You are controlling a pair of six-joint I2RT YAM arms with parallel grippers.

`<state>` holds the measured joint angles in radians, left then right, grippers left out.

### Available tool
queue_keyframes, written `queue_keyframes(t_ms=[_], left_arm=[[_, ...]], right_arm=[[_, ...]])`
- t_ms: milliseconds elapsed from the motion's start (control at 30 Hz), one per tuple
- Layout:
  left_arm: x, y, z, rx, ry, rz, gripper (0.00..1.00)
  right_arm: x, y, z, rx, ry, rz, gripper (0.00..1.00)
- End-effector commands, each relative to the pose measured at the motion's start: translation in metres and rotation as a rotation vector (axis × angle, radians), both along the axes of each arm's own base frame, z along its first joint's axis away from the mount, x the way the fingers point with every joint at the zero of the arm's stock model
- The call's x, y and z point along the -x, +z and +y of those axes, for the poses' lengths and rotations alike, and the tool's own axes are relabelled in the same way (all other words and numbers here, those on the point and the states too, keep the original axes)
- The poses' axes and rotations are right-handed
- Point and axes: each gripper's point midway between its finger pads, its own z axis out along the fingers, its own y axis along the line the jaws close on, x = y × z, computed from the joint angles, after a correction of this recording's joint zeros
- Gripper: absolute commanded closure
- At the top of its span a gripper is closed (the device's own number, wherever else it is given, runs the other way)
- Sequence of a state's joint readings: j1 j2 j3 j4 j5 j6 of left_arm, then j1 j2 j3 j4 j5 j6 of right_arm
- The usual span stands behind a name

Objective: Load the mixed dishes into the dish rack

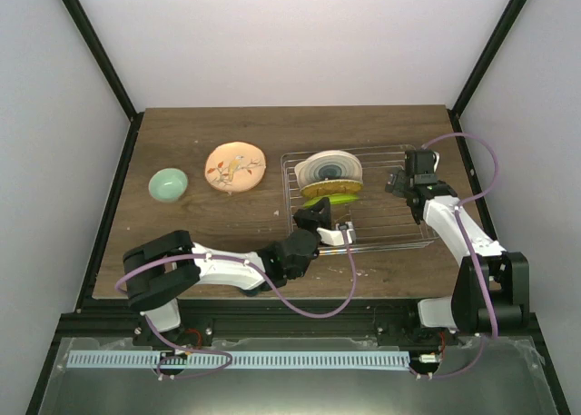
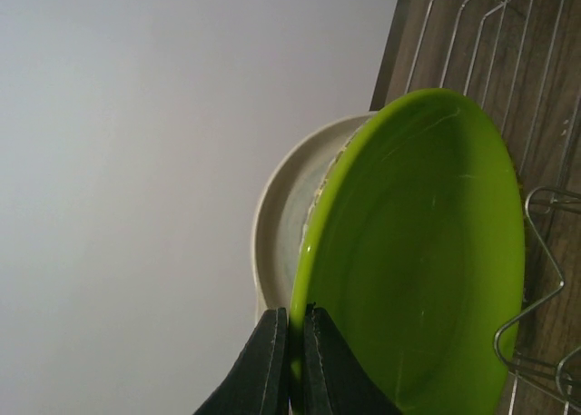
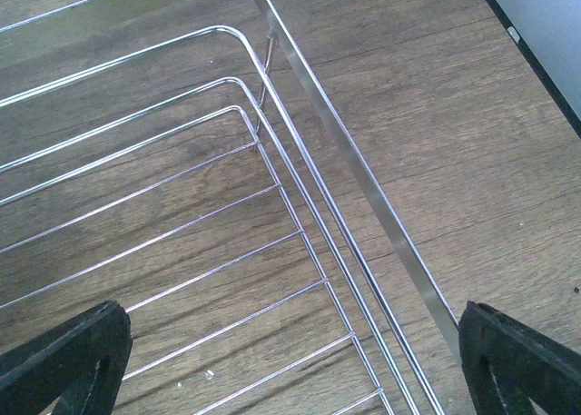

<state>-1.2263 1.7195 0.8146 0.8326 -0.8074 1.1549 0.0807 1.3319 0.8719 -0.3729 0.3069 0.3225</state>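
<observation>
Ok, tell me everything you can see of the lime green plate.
The green plate is round, glossy and plain lime. It looks smooth, like glazed ceramic or plastic, with a shallow well, a raised rim and a few faint scratches. It stands tilted on edge in the rack, right in front of the mustard-yellow plate; whether the two touch is unclear. The left claw is pinched shut on its rim. No chips or cracks show.

Dark wood tabletop (image 1: 182, 133) carries dish rack (image 1: 392, 219); tan plate (image 1: 235, 167) just left of rack; mint bowl (image 1: 168, 184) farther left.
</observation>
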Motion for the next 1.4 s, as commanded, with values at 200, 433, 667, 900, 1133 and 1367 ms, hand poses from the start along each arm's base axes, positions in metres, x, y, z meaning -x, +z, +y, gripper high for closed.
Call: queue_keyframes(t_ms=[200, 433, 667, 900, 1133, 1367], left_arm=[[0.003, -0.005, -0.011, 0.044, -0.036, 0.100, 0.71], [0.012, 0.000, -0.013, 0.057, -0.063, 0.142, 0.42], [0.036, 0.051, 0.001, 0.244, -0.138, 0.254, 0.00], [-0.039, 0.113, 0.082, 0.624, 0.096, 0.469, 0.00], [-0.121, 0.088, 0.177, 0.917, 0.346, 0.732, 0.00], [-0.163, 0.007, 0.234, 1.133, 0.539, 0.999, 0.01]], right_arm=[[-0.004, 0.012, -0.004, 0.006, -0.006, -0.036, 0.00], [-0.004, 0.010, -0.003, 0.002, 0.000, -0.031, 0.00], [-0.004, 0.010, -0.002, -0.002, 0.004, -0.031, 0.00], [-0.004, 0.012, 0.001, -0.009, 0.020, -0.037, 0.00], [-0.004, 0.014, 0.003, -0.014, 0.039, -0.045, 0.00], [-0.004, 0.012, 0.007, -0.020, 0.063, -0.036, 0.00]])
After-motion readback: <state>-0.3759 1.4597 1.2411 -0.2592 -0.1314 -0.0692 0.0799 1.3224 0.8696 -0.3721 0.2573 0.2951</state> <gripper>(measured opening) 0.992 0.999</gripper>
